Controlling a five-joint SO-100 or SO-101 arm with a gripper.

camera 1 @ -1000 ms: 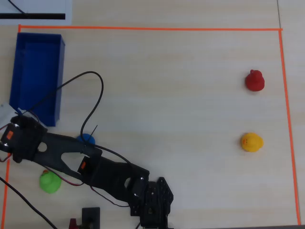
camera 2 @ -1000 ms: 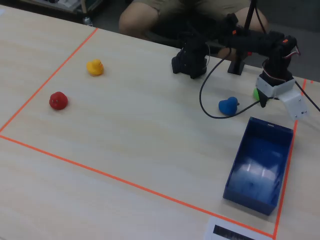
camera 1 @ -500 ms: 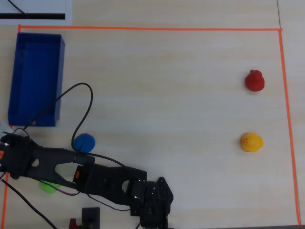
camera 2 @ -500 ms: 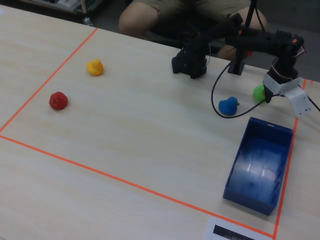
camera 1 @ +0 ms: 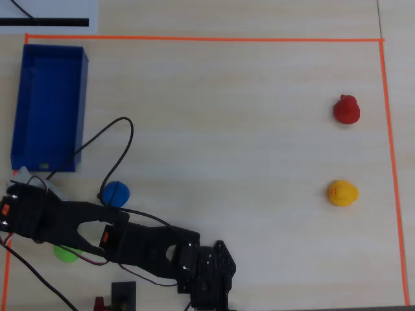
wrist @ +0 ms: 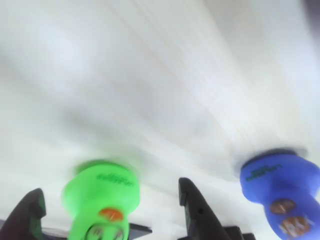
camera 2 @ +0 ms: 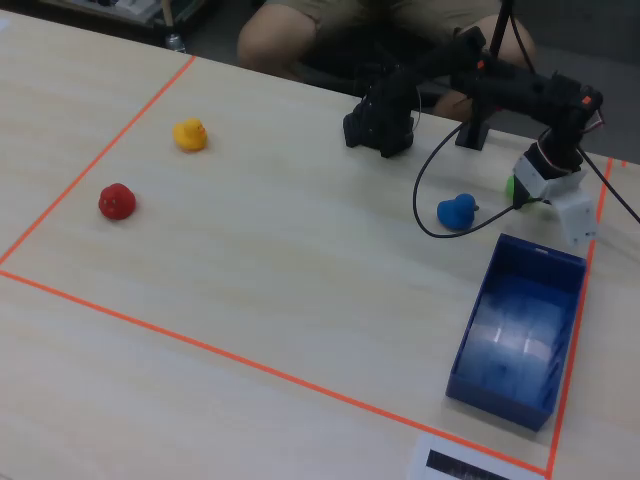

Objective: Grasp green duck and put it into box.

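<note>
In the wrist view the green duck [wrist: 100, 195] sits between the two dark fingers of my gripper [wrist: 112, 205]. The jaws stand open, one on each side, with a gap to the duck. In the overhead view the green duck [camera 1: 65, 253] peeks out from under my arm near the lower left; the fingertips are hidden there. In the fixed view a sliver of the green duck [camera 2: 512, 186] shows beside the gripper [camera 2: 540, 185]. The blue box [camera 1: 48, 107] lies empty at the upper left of the overhead view and shows in the fixed view [camera 2: 520, 330].
A blue duck [camera 1: 115, 193] stands close to the green one and shows at the wrist view's right [wrist: 277, 187]. A red duck [camera 1: 347, 109] and a yellow duck [camera 1: 342, 193] sit far right. A black cable [camera 1: 123, 136] loops near the box. Orange tape [camera 1: 389, 162] borders the area.
</note>
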